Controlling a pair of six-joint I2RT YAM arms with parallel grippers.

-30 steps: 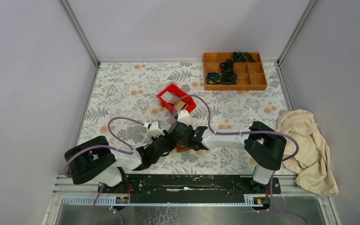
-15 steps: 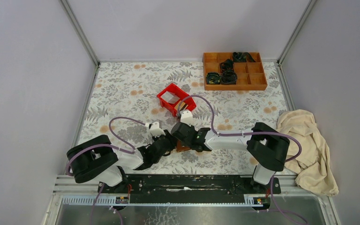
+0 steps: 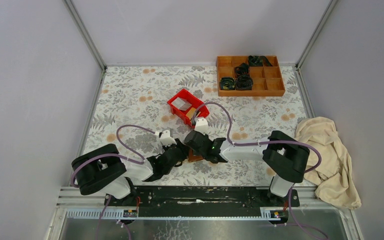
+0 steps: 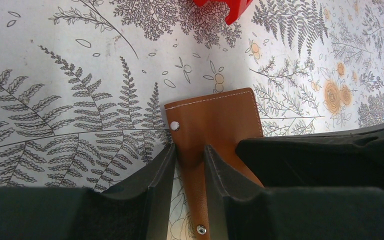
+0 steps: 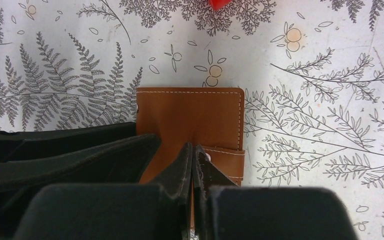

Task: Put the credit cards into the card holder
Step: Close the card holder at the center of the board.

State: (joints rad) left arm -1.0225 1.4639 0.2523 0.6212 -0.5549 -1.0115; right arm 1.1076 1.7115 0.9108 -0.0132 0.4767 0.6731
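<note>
On counter (image 3: 130, 90), left claw (image 4: 189, 150) grasping card holder (image 4: 215, 115), right claw (image 5: 193, 150) clenched atop it; credit cards (image 3: 182, 103) unloaded, in red bin (image 3: 175, 96).

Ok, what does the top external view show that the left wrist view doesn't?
Only top external: orange wooden compartment tray, cream cloth, a white card in the red plastic bin. Only left wrist: the silver snap stud, the left gripper straddling the card holder's left edge. Both: brown leather wallet, floral table, the bin.
</note>
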